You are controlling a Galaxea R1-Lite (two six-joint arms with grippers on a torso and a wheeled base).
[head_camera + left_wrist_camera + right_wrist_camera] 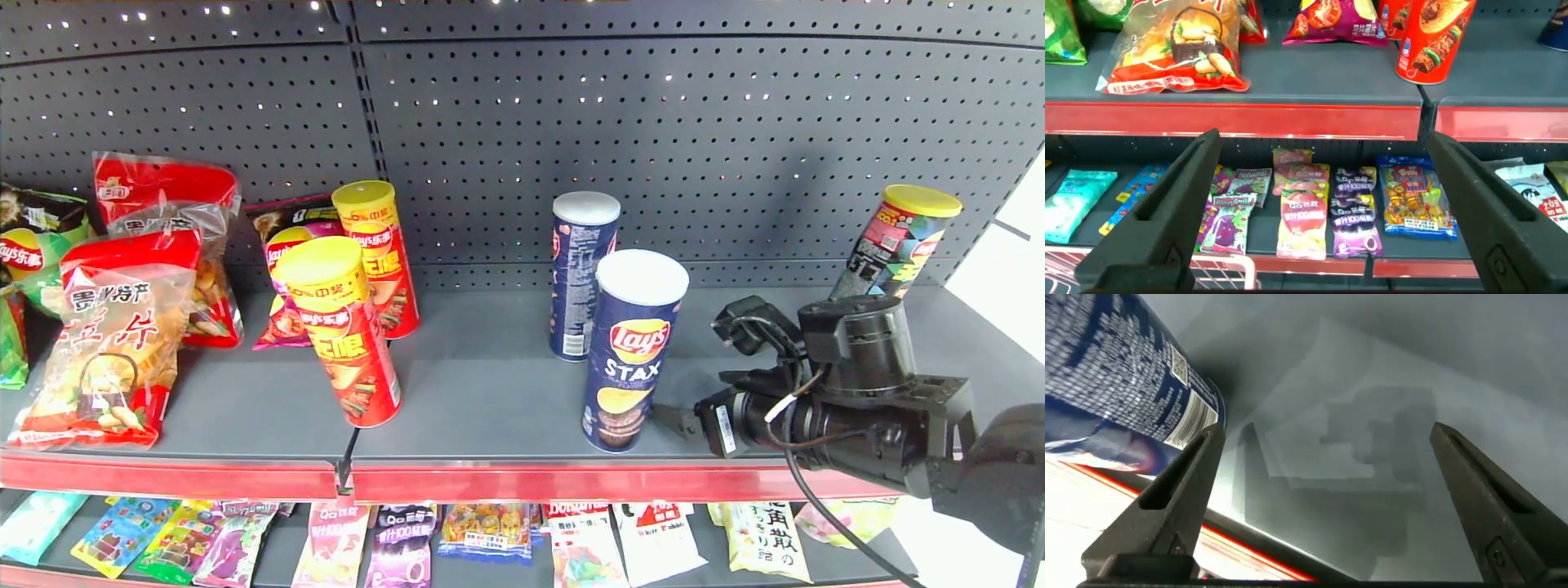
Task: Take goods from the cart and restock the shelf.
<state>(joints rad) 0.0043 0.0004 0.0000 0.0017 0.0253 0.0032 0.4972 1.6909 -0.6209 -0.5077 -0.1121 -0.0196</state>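
Bare shelf (482, 384) left of blue can (629, 351)

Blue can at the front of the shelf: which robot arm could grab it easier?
Probably the right. The right gripper is open at the shelf, right beside the front blue can. The left gripper, also open, points at the snack packets on the level below.

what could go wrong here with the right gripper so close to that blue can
The open right gripper sits right beside the front blue chips can, which stands near the red shelf lip; a sideways nudge might tip it off. The dark yellow-lidded can stands just behind the right arm, so a careless lift could knock it.
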